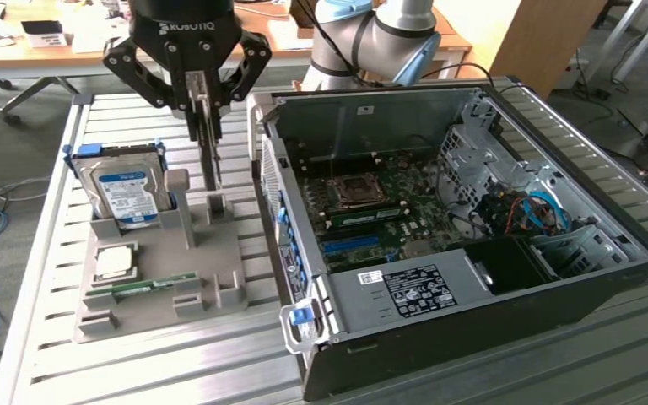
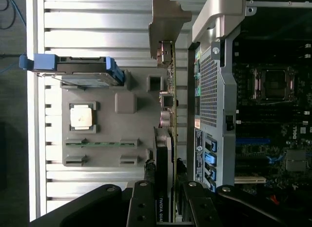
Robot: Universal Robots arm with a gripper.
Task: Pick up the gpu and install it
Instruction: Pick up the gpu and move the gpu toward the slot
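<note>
Pincer (image 1: 205, 111) clamped on upright gpu (image 1: 208, 160), seemingly just clear of grey holder (image 1: 158, 249), beside open computer case (image 1: 459, 354)

We find the computer case (image 1: 437, 337) open on its upper side, so entry from above is free; inside, the motherboard (image 1: 380, 211) lies bare next to the case's rear wall (image 1: 267, 160); a labelled metal box (image 1: 414, 291), the drive cage (image 1: 577, 245) and blue cables (image 1: 538, 211) crowd the rest; just outside that rear wall the gap is narrow and taken by the hanging gpu (image 1: 208, 156); farther from the case stand the grey holder's posts (image 1: 217, 207) and an upright hard drive (image 1: 127, 190) on the surface (image 1: 43, 337).
</note>
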